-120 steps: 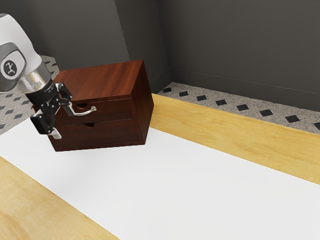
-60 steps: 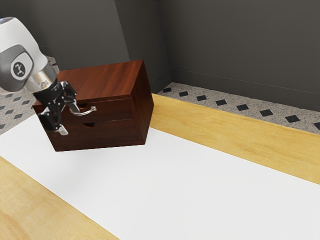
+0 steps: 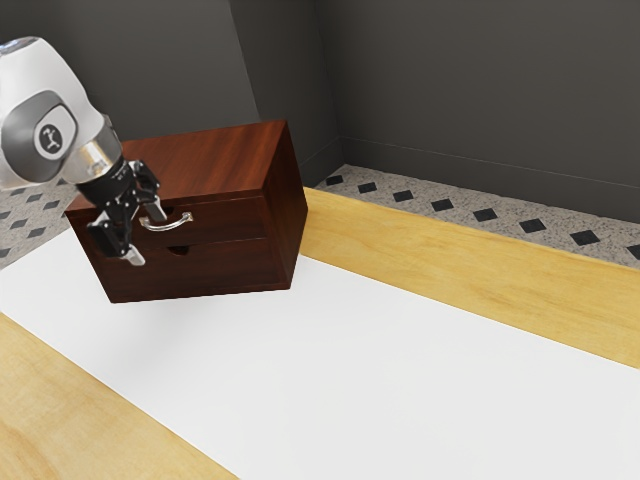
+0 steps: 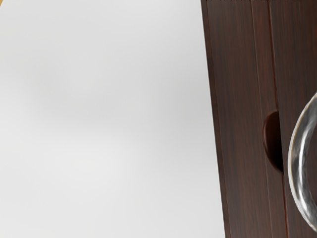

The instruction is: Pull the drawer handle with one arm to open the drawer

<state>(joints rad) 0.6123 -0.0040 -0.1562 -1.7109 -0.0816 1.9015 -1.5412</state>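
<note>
The arm [image 3: 45,135] is reaching in from the exterior view's upper left, and its black hand [image 3: 140,222] is hanging right in front of the dark wooden cabinet [image 3: 215,160]. The hand is standing open, its two fingers spread wide, one sitting above and one below the near end of the silver drawer handle [image 3: 170,222]. I cannot tell whether either finger is touching the bar. The handle is sticking out from the upper drawer [image 3: 225,215], whose front is lying flush with the lower drawer [image 3: 220,265] beneath it, so the drawer is looking shut. The cabinet is resting at the far end of the white mat [image 3: 350,370] covering the middle of the wooden bench [image 3: 480,265]. In the wrist view the curved handle [image 4: 303,173] is showing close by the hand, crossing the wood front beside a dark finger notch [image 4: 273,146], with the mat [image 4: 109,124] lying beyond the cabinet's edge
</note>
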